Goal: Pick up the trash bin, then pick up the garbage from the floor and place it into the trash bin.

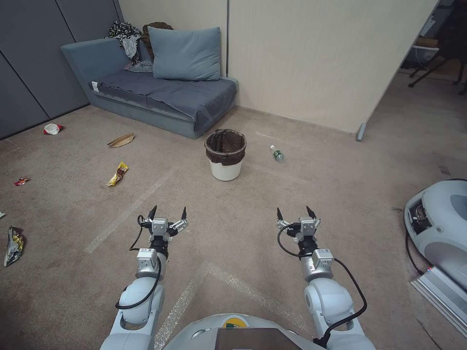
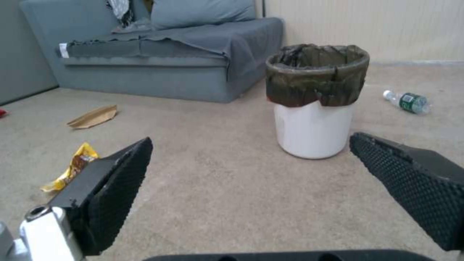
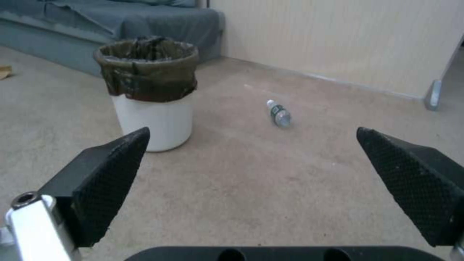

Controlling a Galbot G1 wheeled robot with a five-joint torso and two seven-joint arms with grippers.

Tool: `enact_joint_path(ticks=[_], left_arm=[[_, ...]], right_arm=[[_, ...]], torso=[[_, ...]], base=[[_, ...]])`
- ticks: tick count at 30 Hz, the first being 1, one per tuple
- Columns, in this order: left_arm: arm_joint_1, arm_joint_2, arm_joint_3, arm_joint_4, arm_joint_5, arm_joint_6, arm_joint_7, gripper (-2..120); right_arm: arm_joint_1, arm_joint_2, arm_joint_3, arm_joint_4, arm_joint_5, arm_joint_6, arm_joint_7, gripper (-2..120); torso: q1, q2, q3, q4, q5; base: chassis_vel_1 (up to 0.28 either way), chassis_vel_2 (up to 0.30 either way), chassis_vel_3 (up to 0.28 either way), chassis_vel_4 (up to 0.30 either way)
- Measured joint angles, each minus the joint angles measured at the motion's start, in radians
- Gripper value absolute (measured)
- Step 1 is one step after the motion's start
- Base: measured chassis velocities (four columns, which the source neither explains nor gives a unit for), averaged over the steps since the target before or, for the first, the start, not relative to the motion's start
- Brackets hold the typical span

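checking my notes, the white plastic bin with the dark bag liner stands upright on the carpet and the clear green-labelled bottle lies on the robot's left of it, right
Not quite. The clear green-labelled bottle lies on the robot's right of the white plastic bin with the dark bag liner, apart from it, as the head view shows. The bin does stand upright on the carpet.

The white trash bin (image 1: 225,155), its dark bag folded over the rim, stands upright ahead of both spread jaws. A clear green-labelled bottle (image 1: 277,153) lies beside it; a yellow wrapper (image 1: 117,174) and flat brown paper bag (image 1: 121,140) lie beyond the left jaws.
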Motion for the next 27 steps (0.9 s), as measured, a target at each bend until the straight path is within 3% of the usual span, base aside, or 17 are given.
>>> enact_joint_path(ticks=[11,14,15,18,27], left_arm=[[0.0,0.002,0.0,-0.005,0.002,0.009,-0.004,100],[-0.003,0.02,-0.002,-0.083,0.037,0.106,-0.049,100],[-0.003,0.02,-0.002,-0.083,0.037,0.106,-0.049,100],[-0.007,0.042,-0.003,-0.173,0.069,0.219,-0.107,100],[-0.006,0.047,0.008,-0.187,0.057,0.252,-0.133,100]], right_arm=[[-0.004,0.01,0.0,0.012,-0.029,0.018,0.018,100],[-0.021,0.054,-0.008,0.065,-0.142,0.099,0.096,100],[-0.021,0.054,-0.008,0.065,-0.142,0.099,0.096,100],[-0.037,0.099,-0.015,0.118,-0.254,0.18,0.174,100],[-0.042,0.11,0.004,0.099,-0.256,0.261,0.148,100]], torso=[[0.0,0.0,0.0,0.0001,0.0],[0.0,0.0,0.0,-0.0001,0.0],[0.0,0.0,0.0,-0.0001,0.0],[0.0,0.0,0.0,-0.0003,0.0002],[0.0,0.0,0.0,0.0001,0.0]], base=[[0.0,0.0,0.0,0.0],[0.0,0.0,0.0,0.0],[0.0,0.0,0.0,0.0],[0.0,0.0,0.0,0.0],[0.0,0.0,0.0,0.0]])
